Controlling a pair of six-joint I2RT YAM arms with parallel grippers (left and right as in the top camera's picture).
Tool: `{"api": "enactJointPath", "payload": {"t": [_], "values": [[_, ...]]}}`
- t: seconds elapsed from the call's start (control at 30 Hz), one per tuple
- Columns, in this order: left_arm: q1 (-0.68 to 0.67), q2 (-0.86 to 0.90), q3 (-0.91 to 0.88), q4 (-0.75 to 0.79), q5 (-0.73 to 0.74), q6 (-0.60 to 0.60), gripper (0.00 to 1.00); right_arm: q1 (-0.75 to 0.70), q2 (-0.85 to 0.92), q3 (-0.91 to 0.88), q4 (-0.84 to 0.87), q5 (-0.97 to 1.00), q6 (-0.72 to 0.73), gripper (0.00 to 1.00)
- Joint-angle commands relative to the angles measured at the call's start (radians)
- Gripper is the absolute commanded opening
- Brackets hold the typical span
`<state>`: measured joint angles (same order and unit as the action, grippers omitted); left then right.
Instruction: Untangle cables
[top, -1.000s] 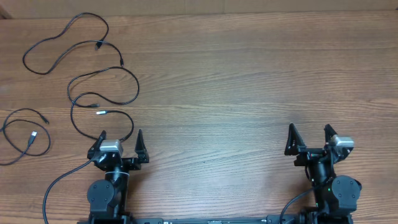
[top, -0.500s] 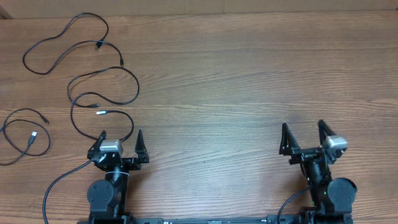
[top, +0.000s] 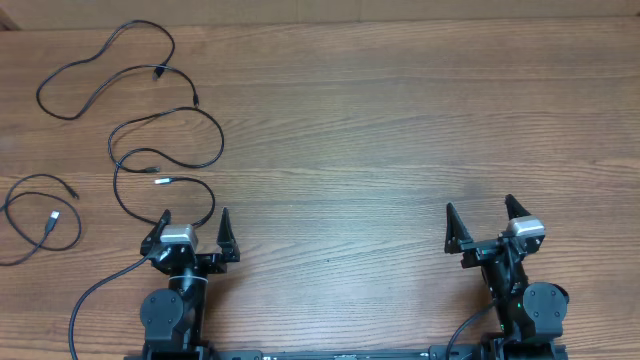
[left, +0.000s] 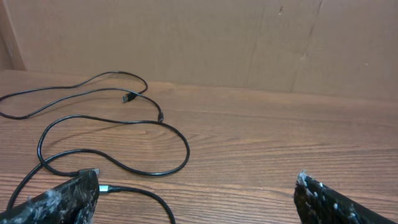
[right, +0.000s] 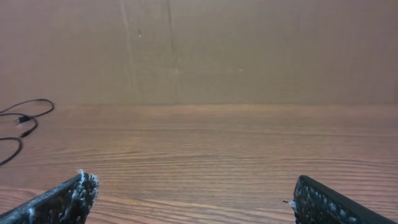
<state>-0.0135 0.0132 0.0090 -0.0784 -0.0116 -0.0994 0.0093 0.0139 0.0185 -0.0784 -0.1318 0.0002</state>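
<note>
Several thin black cables lie spread over the far left of the wooden table. One long loop (top: 100, 55) lies at the back, a second (top: 215, 140) curls below it, and a coiled one (top: 40, 215) sits at the left edge. A silvery plug (top: 160, 181) lies just ahead of my left gripper (top: 193, 215), which stands open with nothing in it. In the left wrist view that plug (left: 102, 187) rests beside the left finger of the left gripper (left: 196, 180), and a cable loop (left: 185, 149) curves beyond. My right gripper (top: 480, 206) is open over bare wood, far from the cables. Its wrist view shows the gripper (right: 191, 179) empty and a cable end (right: 28, 115) at the far left.
Thicker black wires run from the left base (top: 95, 295) and the right base (top: 465, 335) at the table's front edge. A brown cardboard wall (left: 249, 37) closes off the back of the table.
My right gripper has shifted a little to the left and turned slightly, still open. The left gripper and the cables have not moved.
</note>
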Motion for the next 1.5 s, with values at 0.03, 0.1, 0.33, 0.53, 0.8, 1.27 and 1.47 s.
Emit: {"api": "enactJointPath", "payload": {"t": [0.03,0.1,0.33,0.53,0.8,1.27,1.47], "values": [[-0.005,-0.009,-0.005,0.001,0.012,-0.01,1.0,0.007,-0.007,-0.01,0.003,0.026,-0.009,1.0],[-0.005,-0.009,-0.005,0.001,0.012,-0.01,0.99,0.011,-0.007,-0.01,0.001,0.028,-0.009,1.0],[-0.005,-0.009,-0.005,0.001,0.012,-0.01,0.99,0.018,-0.007,-0.01,-0.009,0.116,-0.018,1.0],[-0.005,-0.009,-0.004,0.001,0.012,-0.01,1.0,0.038,-0.007,-0.01,-0.01,0.113,-0.117,1.0],[-0.005,-0.009,-0.004,0.001,0.012,-0.01,1.0,0.042,-0.007,-0.01,-0.01,0.113,-0.101,1.0],[-0.005,-0.009,-0.004,0.001,0.012,-0.01,1.0,0.042,-0.007,-0.01,-0.009,0.113,-0.049,1.0],[-0.005,-0.009,-0.004,0.001,0.012,-0.01,0.99,0.042,-0.008,-0.01,-0.006,0.112,-0.05,1.0]]}}
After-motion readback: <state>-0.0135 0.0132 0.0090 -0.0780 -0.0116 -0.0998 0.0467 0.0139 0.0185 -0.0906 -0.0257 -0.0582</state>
